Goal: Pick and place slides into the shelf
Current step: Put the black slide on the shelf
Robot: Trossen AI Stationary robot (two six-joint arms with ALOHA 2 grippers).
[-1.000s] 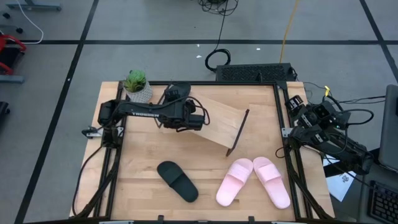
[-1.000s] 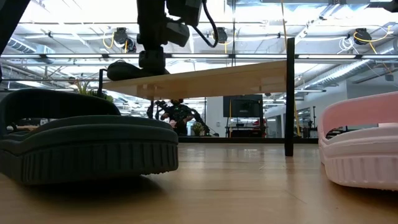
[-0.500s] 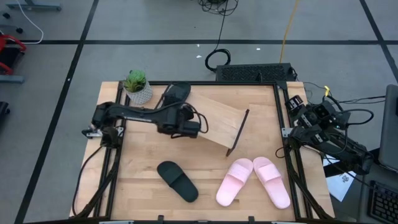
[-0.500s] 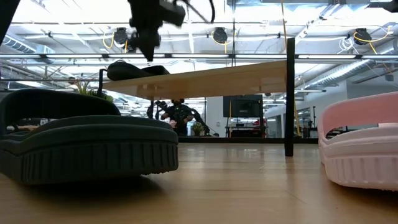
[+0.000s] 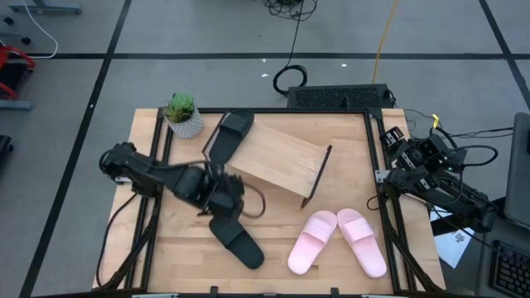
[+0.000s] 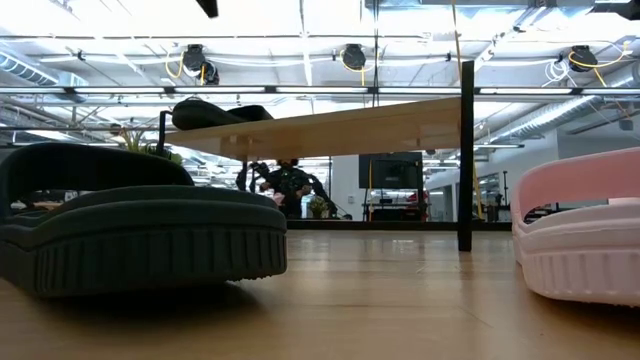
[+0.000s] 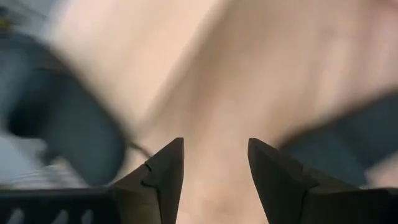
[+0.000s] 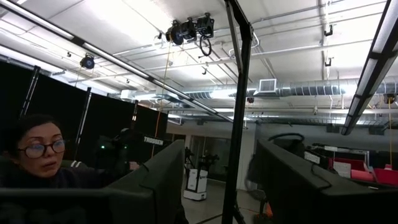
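Note:
One black slide (image 5: 229, 133) lies sole-down on the left end of the shelf (image 5: 280, 162); the low view shows that slide (image 6: 214, 110) on the plank (image 6: 340, 122). The other black slide (image 5: 237, 241) (image 6: 140, 232) lies flat on the table near the near edge. Two pink slides (image 5: 312, 241) (image 5: 363, 242) lie side by side to its right. My left gripper (image 5: 228, 202) (image 7: 214, 149) is open, above the table between the shelf and the near black slide, touching nothing. My right gripper (image 8: 214, 165) is open and parked at the table's right edge.
A small potted plant (image 5: 182, 113) stands at the far left corner beside the shelf. The shelf's black frame leg (image 5: 317, 175) (image 6: 466, 155) stands mid-table. Bare tabletop (image 5: 186, 240) lies left of the near black slide. A person shows in the right wrist view, beyond the table.
My left gripper has risen off the shelf's left end, left the low view's top, and swung toward the near edge, over the table by the second black slide. The first black slide stays on the shelf. The right arm kept still.

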